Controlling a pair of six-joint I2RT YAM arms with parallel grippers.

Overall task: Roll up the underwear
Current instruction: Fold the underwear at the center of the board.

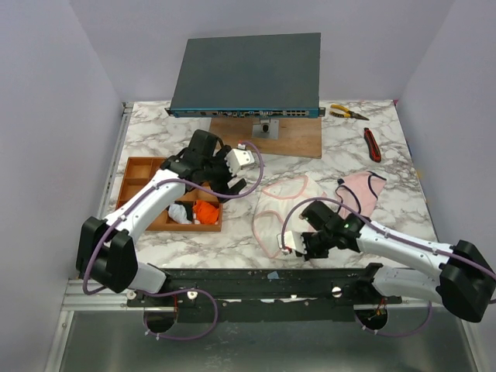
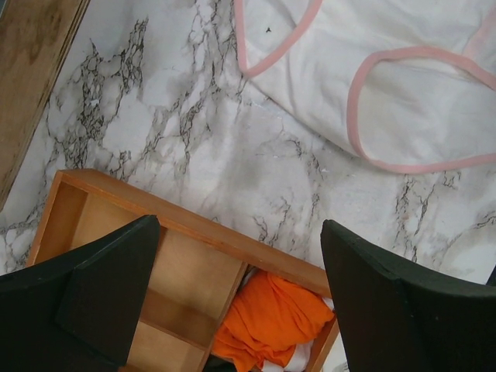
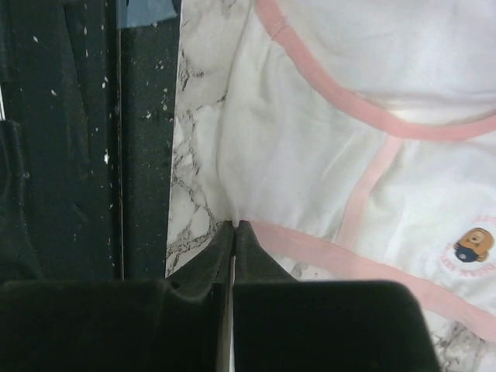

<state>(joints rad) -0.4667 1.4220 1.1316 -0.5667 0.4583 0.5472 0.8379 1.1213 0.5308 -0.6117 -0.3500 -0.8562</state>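
Note:
A cream underwear (image 1: 283, 203) with pink edging lies flat on the marble near the front edge, also in the left wrist view (image 2: 403, 101). My right gripper (image 1: 285, 246) (image 3: 235, 225) is shut, its tips pinching this cream underwear (image 3: 310, 116) at its near corner by the pink hem. A pale pink underwear (image 1: 363, 190) with dark edging lies further right. My left gripper (image 1: 225, 186) (image 2: 240, 226) hangs open over the right end of the wooden tray (image 1: 132, 164) (image 2: 194, 225), holding nothing. An orange underwear (image 1: 205, 211) (image 2: 271, 318) sits bunched in a tray compartment beside black and white cloth.
A dark flat box (image 1: 246, 74) rests on a wooden board (image 1: 294, 138) at the back. Yellow-handled pliers (image 1: 347, 113) and a red-handled tool (image 1: 372, 144) lie back right. A black rail (image 1: 256, 283) (image 3: 77, 155) runs along the table's near edge, just beside the right gripper.

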